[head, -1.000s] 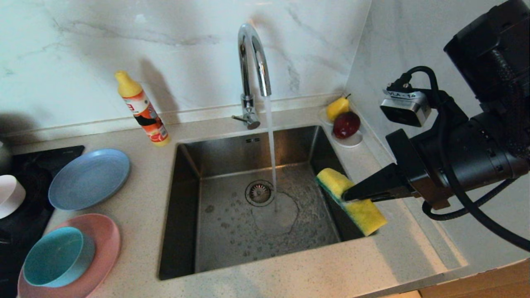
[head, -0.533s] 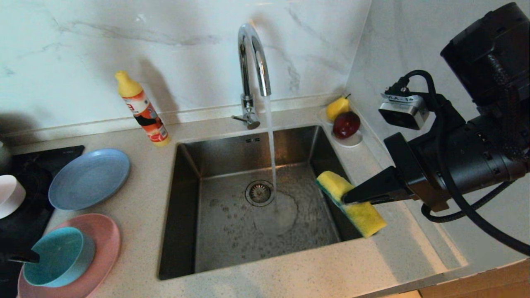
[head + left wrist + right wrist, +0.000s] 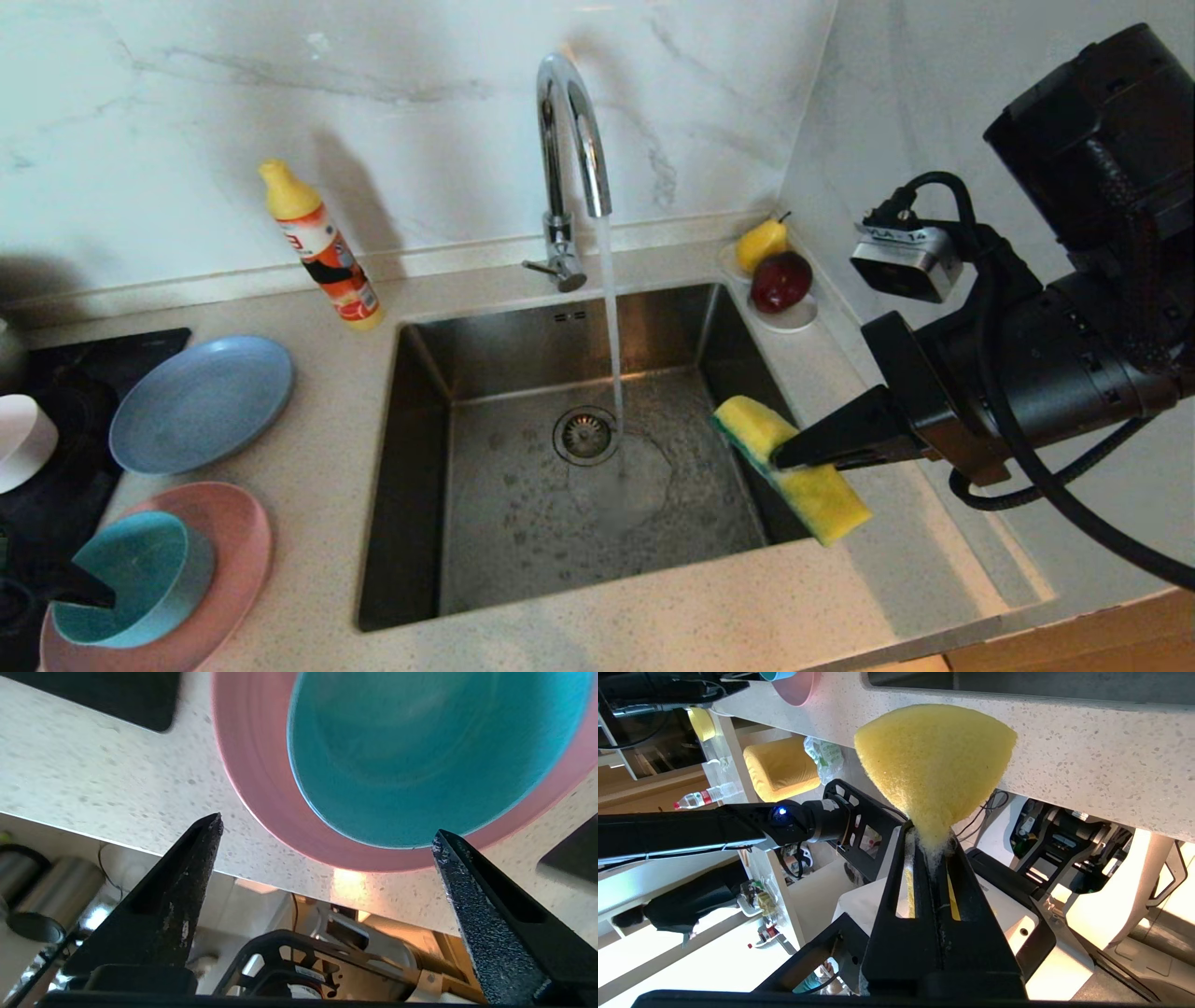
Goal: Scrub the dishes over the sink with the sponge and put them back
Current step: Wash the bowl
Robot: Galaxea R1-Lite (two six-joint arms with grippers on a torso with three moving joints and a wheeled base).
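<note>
Head view: the right gripper (image 3: 794, 455) clamps the sponge (image 3: 790, 467) above the sink's (image 3: 523, 485) right rim; the teal bowl (image 3: 131, 579) sits on the pink plate (image 3: 233, 551) at the tabletop's (image 3: 327, 448) left front corner, the left gripper's dark fingertip at its rim. Left wrist view: the left gripper (image 3: 327, 833) fingers spread wide before that bowl. Right wrist view: fingers clenched on the sponge

Speckled beige countertop (image 3: 653, 625) with sink (image 3: 569, 448) at centre; blue-grey plate (image 3: 201, 403) at nine o'clock, pink plate (image 3: 233, 560) at eight, detergent bottle (image 3: 322, 247) at eleven, fruit saucer (image 3: 789, 317) at two.
</note>
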